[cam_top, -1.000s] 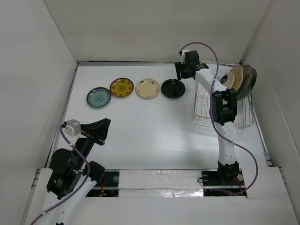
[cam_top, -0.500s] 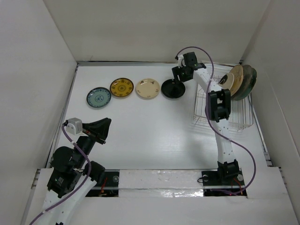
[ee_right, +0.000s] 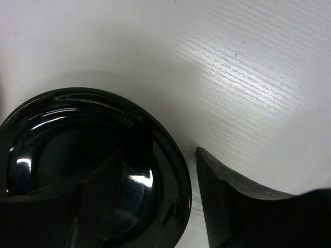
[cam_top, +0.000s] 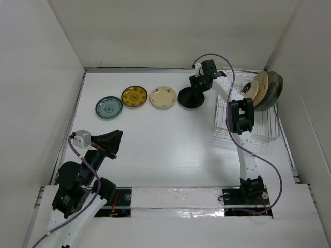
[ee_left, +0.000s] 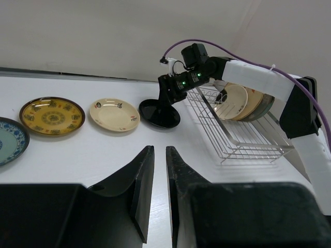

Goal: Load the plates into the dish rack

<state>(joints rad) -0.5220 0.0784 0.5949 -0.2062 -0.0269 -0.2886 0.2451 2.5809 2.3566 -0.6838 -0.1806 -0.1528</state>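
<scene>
Step in hand, as judged: rim pinch on the black plate (cam_top: 190, 98) by the right tool (cam_top: 195, 91).

- Right tool (ee_right: 155, 170): open, nothing held. In the right wrist view one finger is seen over the plate's well and the other outside the rim over bare bench (cam_top: 155, 150), so the rim is straddled. Contact cannot be told.
- Left tool (ee_left: 159, 155): open only by a slit, empty, parked near-left, well apart from everything.
- Black plate: flat on the bench at the far side, rightmost in a row with the cream plate (cam_top: 163, 97), yellow plate (cam_top: 134, 96) and teal plate (cam_top: 108, 107). The dish rack (cam_top: 270, 133) is just to its right, with the tan plate (cam_top: 258, 85) and grey plate (cam_top: 275, 92) stood at its far end.

To be done well:
- Outer finger should be brought right down to the bench so the lip is caught low.
- Closure should be firm, since the glaze looks slick and a shallow pinch is likely to slip.
- Plate should be lifted clear before any tilt.
- A free prong gap nearer than the loaded plates should be chosen, entered edge-on.
</scene>
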